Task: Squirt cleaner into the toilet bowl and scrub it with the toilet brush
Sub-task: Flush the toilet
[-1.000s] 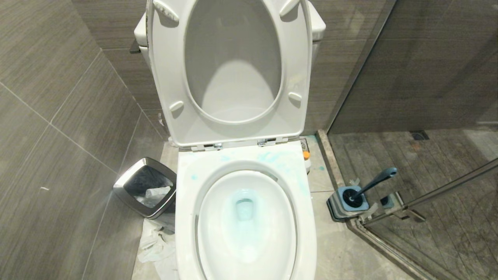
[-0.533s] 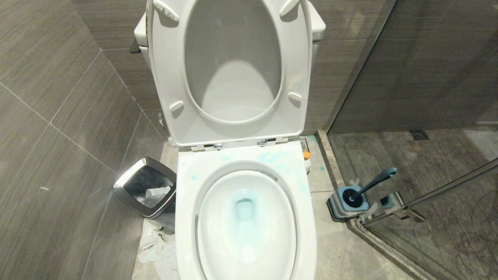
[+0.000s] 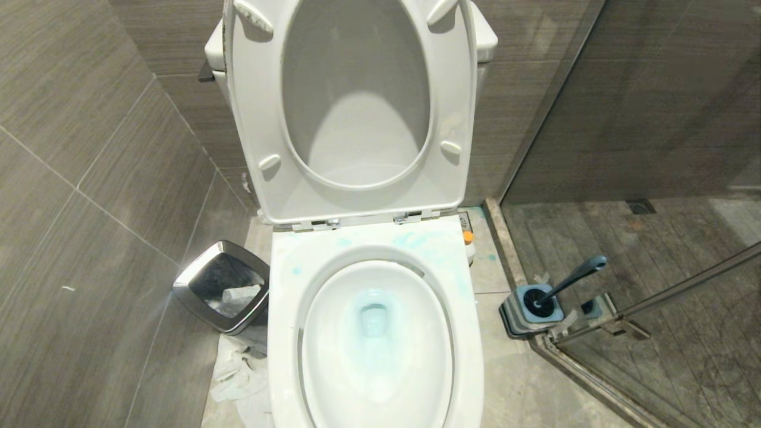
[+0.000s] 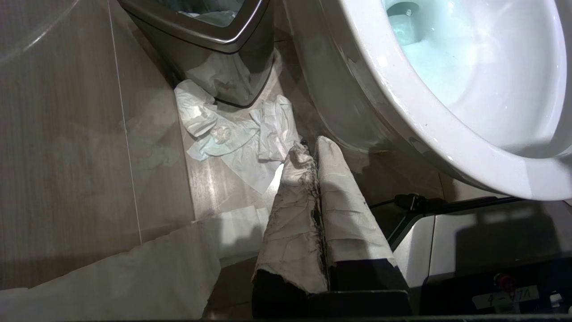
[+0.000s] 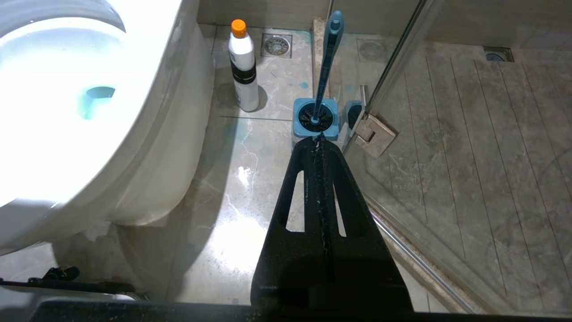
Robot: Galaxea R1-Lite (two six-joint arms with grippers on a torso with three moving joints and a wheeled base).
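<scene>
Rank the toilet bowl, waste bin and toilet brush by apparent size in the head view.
1. toilet bowl
2. waste bin
3. toilet brush
The bin sits farther back, yet the order is clear.

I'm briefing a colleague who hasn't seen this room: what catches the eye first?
The white toilet bowl fills the middle, seat and lid raised, its water tinted by turquoise cleaner. To its right the toilet brush stands in its holder by the glass shower door; left sits a steel waste bin with crumpled paper beside it.
</scene>
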